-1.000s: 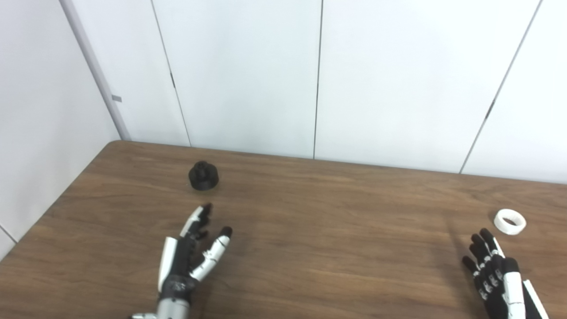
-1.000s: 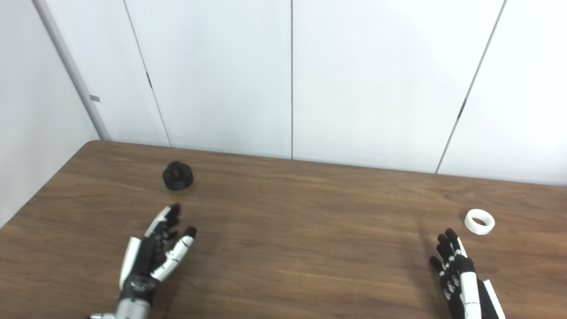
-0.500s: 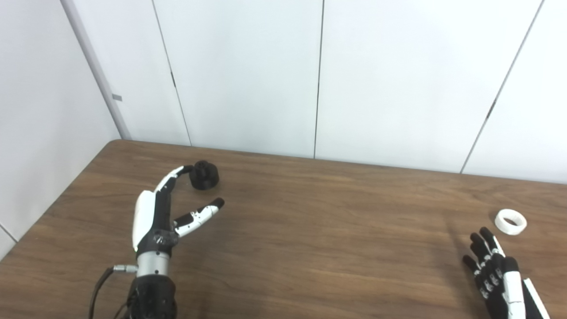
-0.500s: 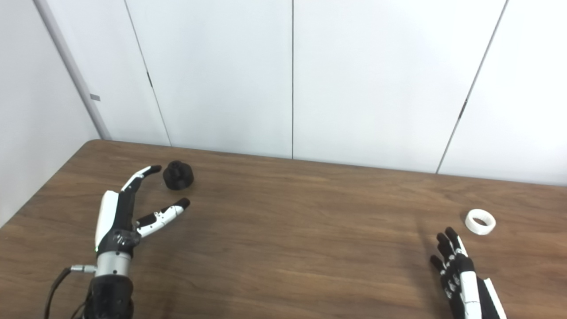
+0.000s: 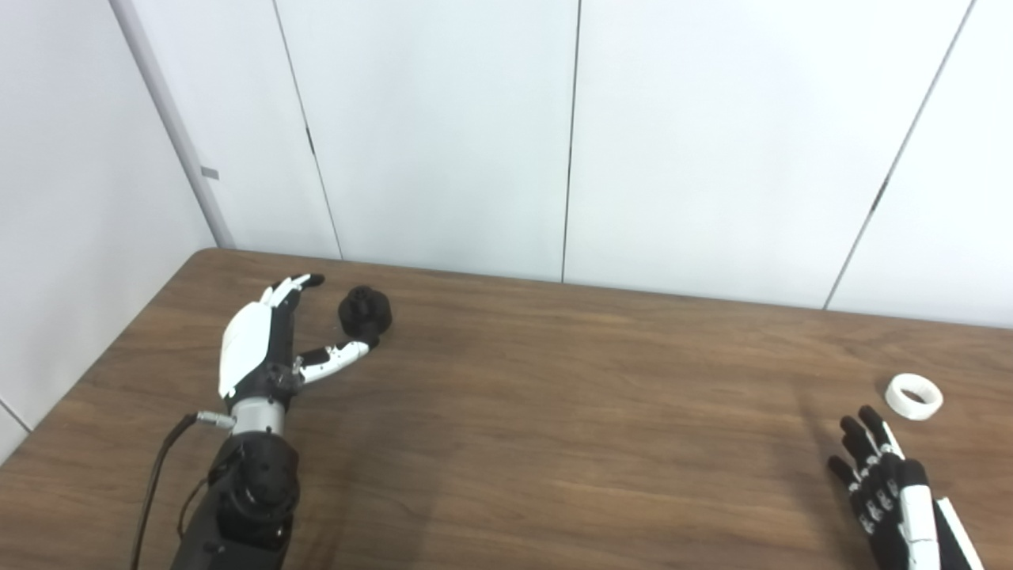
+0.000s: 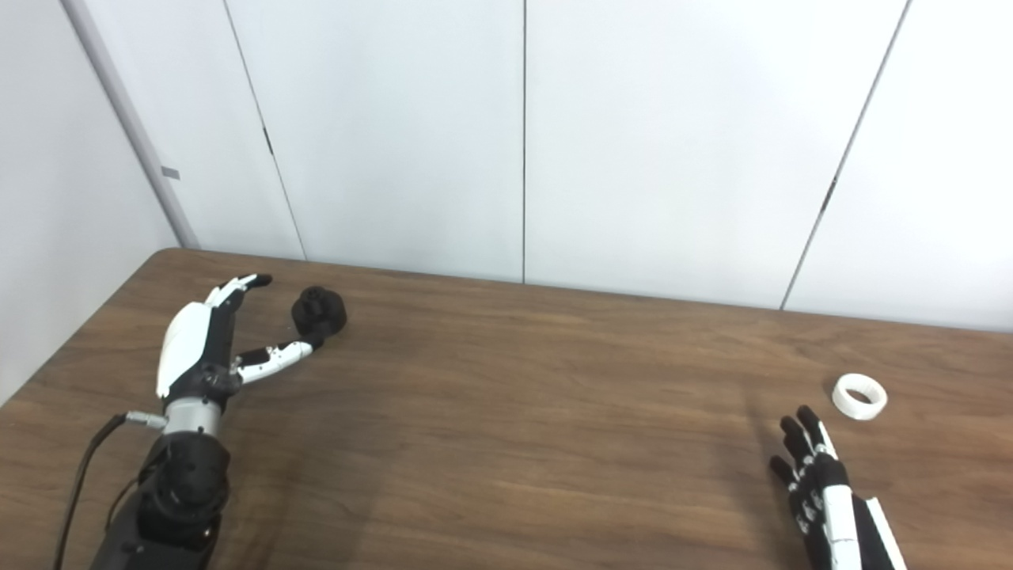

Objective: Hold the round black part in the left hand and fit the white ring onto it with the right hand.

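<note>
White wall panels back a brown wooden table (image 5: 554, 412) where both robot hands wait, neither holding anything.
Left eye view: the left hand (image 5: 265, 348) is spread open beside the round black part (image 5: 365, 312), thumb tip just under it and fingers reaching past its left side; contact cannot be told. Right eye view: the right hand (image 6: 819, 491) lies open near the bottom edge, fingers extended, close to but apart from the white ring (image 6: 859, 397) on the table.
</note>
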Motion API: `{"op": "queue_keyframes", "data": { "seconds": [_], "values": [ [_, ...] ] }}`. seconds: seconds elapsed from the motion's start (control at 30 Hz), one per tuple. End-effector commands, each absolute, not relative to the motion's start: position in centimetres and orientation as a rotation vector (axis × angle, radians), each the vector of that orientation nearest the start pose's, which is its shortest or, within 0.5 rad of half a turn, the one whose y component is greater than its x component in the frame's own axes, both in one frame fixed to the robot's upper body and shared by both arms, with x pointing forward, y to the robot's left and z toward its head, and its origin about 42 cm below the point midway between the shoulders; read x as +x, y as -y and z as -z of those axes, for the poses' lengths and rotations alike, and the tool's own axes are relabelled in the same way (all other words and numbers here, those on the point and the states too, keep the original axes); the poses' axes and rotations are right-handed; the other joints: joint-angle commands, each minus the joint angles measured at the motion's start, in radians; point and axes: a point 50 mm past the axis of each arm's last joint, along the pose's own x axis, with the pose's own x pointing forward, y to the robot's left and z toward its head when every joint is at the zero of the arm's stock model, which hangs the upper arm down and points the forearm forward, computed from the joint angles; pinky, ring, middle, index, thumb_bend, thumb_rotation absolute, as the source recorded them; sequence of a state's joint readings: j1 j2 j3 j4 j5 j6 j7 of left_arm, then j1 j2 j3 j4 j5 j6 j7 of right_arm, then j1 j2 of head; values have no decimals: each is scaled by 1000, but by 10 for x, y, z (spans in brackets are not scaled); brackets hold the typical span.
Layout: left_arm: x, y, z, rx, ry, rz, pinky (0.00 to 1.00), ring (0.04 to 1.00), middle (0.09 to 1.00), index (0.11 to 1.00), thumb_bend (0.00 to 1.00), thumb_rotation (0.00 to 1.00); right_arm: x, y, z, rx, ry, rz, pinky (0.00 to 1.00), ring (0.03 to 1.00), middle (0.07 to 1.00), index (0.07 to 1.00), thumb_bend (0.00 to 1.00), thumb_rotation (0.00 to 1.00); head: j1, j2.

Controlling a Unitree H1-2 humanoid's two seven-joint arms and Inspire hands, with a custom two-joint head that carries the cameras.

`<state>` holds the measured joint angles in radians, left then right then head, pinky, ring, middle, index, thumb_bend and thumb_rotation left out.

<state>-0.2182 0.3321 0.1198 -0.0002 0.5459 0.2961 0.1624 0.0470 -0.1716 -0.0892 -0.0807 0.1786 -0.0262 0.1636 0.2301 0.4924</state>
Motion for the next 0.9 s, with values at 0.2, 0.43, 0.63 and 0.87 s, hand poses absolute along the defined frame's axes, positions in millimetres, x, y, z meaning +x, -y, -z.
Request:
{"op": "queue_keyframes", "data": {
  "seconds": [0.2, 0.43, 0.63, 0.87],
  "values": [
    [390, -359, -209, 907, -11, -448, 1000, 1000, 972, 897, 941, 370, 256, 281, -104, 10, 41, -75, 1000, 1000, 974, 982, 597, 1000, -1, 10],
    [417, -363, -210, 952, -97, -414, 1000, 1000, 982, 889, 963, 371, 252, 281, -106, 7, 35, -75, 1000, 1000, 971, 981, 607, 1000, -8, 13],
    [435, -366, -208, 951, -135, -413, 1000, 1000, 972, 864, 958, 356, 249, 281, -107, -1, 30, -71, 1000, 1000, 970, 981, 607, 1000, -16, 19],
    [448, -367, -201, 991, -167, -425, 1000, 1000, 979, 854, 945, 367, 247, 279, -108, 3, 35, -70, 1000, 1000, 971, 985, 599, 1000, -28, 25]
  ]
}}
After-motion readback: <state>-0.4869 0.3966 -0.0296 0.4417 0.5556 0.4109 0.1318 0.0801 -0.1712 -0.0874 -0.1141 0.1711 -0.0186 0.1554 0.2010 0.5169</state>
